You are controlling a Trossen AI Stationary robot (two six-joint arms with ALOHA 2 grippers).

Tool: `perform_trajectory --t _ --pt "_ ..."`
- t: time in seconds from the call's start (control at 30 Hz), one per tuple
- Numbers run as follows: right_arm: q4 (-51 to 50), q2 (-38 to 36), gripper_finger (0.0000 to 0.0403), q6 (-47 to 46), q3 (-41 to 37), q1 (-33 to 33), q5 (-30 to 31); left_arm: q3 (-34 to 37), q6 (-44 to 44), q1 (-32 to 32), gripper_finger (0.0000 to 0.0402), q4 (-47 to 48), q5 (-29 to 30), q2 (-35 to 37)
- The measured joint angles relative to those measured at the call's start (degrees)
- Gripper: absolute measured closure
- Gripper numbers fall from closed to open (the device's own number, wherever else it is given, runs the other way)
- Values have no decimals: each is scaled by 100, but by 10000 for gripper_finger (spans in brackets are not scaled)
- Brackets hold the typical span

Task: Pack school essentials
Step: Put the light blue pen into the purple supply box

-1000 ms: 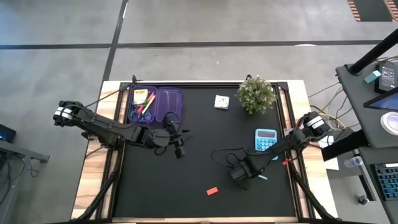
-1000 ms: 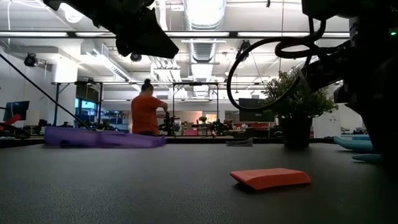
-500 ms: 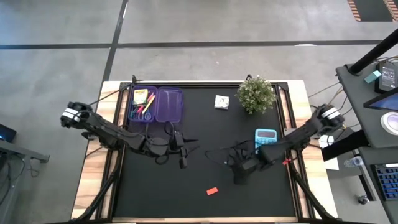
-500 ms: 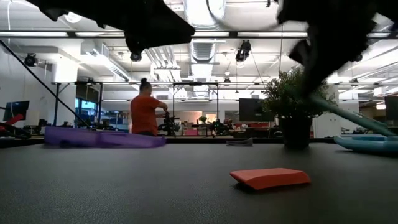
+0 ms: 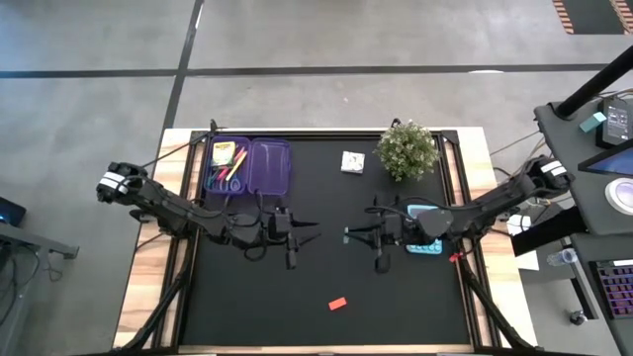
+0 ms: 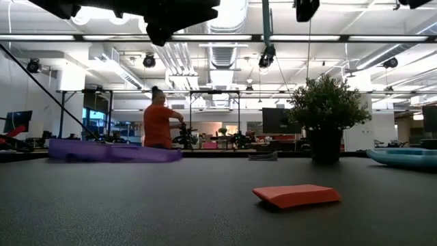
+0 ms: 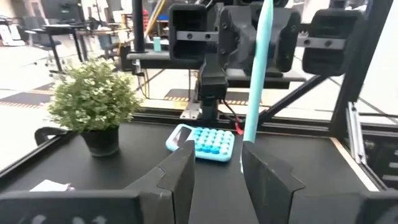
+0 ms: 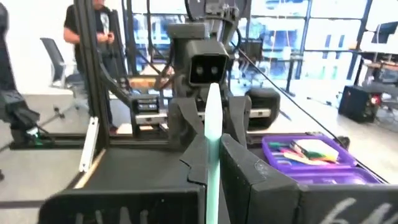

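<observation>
Two grippers facing across table (image 5: 237, 297) centre: right gripper (image 5: 348, 235), at 3 o'clock, fingers pinching teal pen (image 8: 211, 155); left gripper (image 5: 315, 225), at 9 o'clock, fingers spread, empty. Red eraser (image 5: 337, 304) at 6 o'clock.

Translucent purple plastic case (image 5: 248, 166)

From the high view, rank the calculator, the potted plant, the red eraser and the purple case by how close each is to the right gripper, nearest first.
Measured from the right gripper, shut on a teal pen:
1. Blue calculator, just behind it toward the right edge.
2. Red eraser, at the near edge; potted plant, at the far edge: too close to call.
3. Purple case, far-left corner.
</observation>
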State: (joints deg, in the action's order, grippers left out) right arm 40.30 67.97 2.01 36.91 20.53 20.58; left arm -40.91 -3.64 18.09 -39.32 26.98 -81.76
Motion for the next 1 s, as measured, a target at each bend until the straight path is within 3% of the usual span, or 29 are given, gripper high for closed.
perform_trajectory --t 0.33,0.6,0.7,1.0 --pt "73 46 390 87 -108 4 0 -20 162 -1 285 -688 -243 -456" --pt "347 133 390 112 -108 4 -46 -130 599 -46 285 -1834 -1058 -1143" --pt "685 271 390 109 -108 4 -297 -246 565 -143 285 -2147 -1119 -1441" --pt "1105 533 390 257 -104 7 -310 -676 551 -278 285 -2646 -1535 -2028"
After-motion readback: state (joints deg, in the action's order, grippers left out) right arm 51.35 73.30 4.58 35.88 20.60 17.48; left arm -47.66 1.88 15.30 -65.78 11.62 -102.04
